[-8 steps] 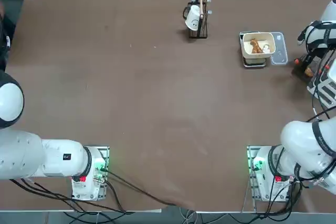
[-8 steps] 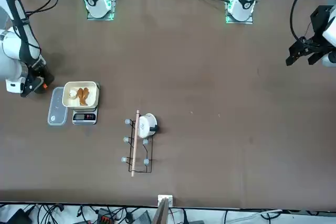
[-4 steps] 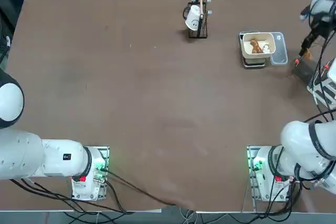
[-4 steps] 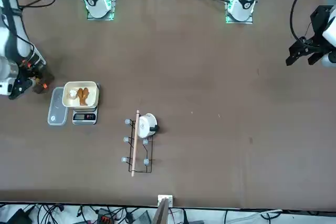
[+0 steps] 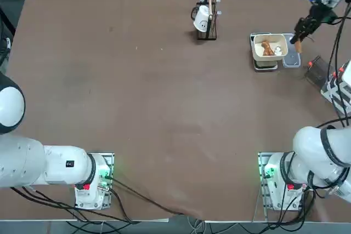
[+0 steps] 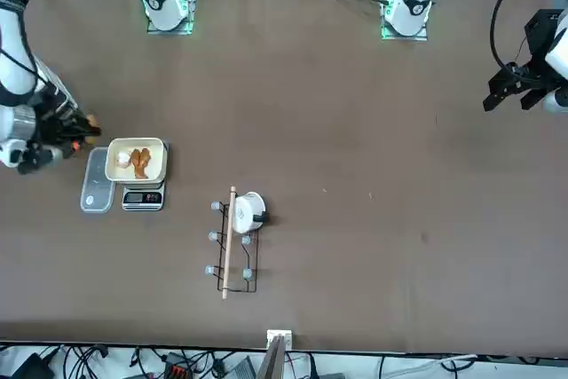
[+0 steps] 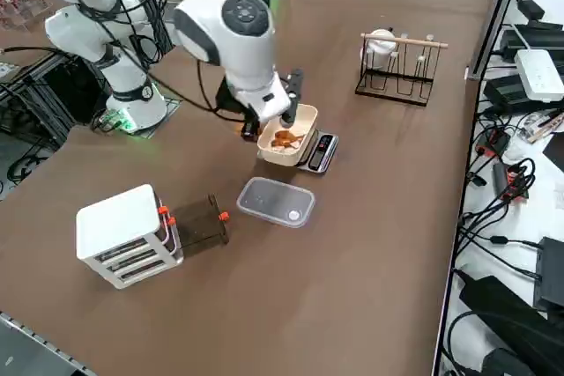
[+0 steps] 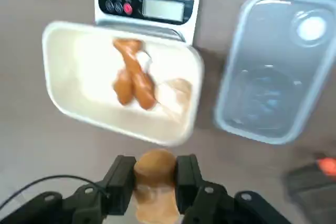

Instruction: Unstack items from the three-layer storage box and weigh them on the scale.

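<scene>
My right gripper [image 8: 155, 165] is shut on a brown lumpy item [image 8: 154, 182]. It hovers just beside the scale's cream tray [image 8: 73, 45], on the side away from the display [image 8: 149, 8]. In the tray lie a brown finger-sized item [image 8: 132, 77] and a paler roundish one [image 8: 176, 95]. Seen from overhead, the gripper [image 5: 299, 32] hangs right of the tray [image 5: 271, 40], above the translucent plate [image 5: 290, 58]. The pale three-layer storage box [image 7: 123, 233] stands at the table's right edge, well apart from the gripper [image 7: 286, 121].
A dark drawer with red knobs [image 7: 198, 220] lies on the table next to the storage box. A thin dark cup stand [image 5: 208, 17] with a white cup [image 5: 201, 20] stands at the back, left of the scale. The parked left arm sits at the near left.
My right gripper has risen from beside the storage box and swung towards the scale, carrying the brown item. Everything else has stayed still.
</scene>
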Robot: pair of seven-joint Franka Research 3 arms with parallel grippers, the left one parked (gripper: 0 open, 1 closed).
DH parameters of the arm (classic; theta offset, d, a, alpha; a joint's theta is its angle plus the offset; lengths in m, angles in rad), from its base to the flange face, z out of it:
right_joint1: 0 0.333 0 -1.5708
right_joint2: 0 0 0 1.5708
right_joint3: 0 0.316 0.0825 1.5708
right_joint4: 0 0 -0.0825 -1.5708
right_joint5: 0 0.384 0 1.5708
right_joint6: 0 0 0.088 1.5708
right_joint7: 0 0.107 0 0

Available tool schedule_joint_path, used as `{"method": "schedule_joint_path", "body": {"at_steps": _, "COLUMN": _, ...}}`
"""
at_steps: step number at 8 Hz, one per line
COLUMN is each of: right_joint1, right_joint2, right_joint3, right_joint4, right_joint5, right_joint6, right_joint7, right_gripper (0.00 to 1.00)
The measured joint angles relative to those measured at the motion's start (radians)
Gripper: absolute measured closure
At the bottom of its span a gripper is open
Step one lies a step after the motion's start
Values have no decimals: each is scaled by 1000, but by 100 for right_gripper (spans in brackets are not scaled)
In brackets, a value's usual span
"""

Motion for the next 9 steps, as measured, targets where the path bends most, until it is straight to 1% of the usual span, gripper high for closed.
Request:
{"method": "schedule_joint_path", "body": {"at_steps": 2, "right_joint1": 83, "right_joint2": 40, "right_joint3": 6, "right_joint4": 1, "right_joint5": 3, "right_joint6": 80, "right_joint7": 235, "right_gripper": 55}}
{"method": "schedule_joint_path", "body": {"at_steps": 3, "right_joint1": 104, "right_joint2": 51, "right_joint3": 6, "right_joint4": 1, "right_joint5": 3, "right_joint6": 108, "right_joint7": 292, "right_gripper": 38}}
{"method": "schedule_joint_path", "body": {"at_steps": 4, "right_joint1": 106, "right_joint2": 54, "right_joint3": 5, "right_joint4": 3, "right_joint5": 3, "right_joint6": 114, "right_joint7": 306, "right_gripper": 22}}
{"method": "schedule_joint_path", "body": {"at_steps": 5, "right_joint1": 103, "right_joint2": 53, "right_joint3": 2, "right_joint4": 10, "right_joint5": 2, "right_joint6": 114, "right_joint7": 307, "right_gripper": 2}}
{"method": "schedule_joint_path", "body": {"at_steps": 6, "right_joint1": 97, "right_joint2": 51, "right_joint3": -3, "right_joint4": 20, "right_joint5": -18, "right_joint6": 113, "right_joint7": 307, "right_gripper": 0}}
{"method": "schedule_joint_path", "body": {"at_steps": 7, "right_joint1": 89, "right_joint2": 46, "right_joint3": -9, "right_joint4": 29, "right_joint5": -79, "right_joint6": 111, "right_joint7": 283, "right_gripper": 4}}
{"method": "schedule_joint_path", "body": {"at_steps": 8, "right_joint1": 67, "right_joint2": 41, "right_joint3": -13, "right_joint4": 34, "right_joint5": -149, "right_joint6": 107, "right_joint7": 208, "right_gripper": 4}}
{"method": "schedule_joint_path", "body": {"at_steps": 9, "right_joint1": 35, "right_joint2": 40, "right_joint3": -16, "right_joint4": 45, "right_joint5": -204, "right_joint6": 93, "right_joint7": 67, "right_gripper": 16}}
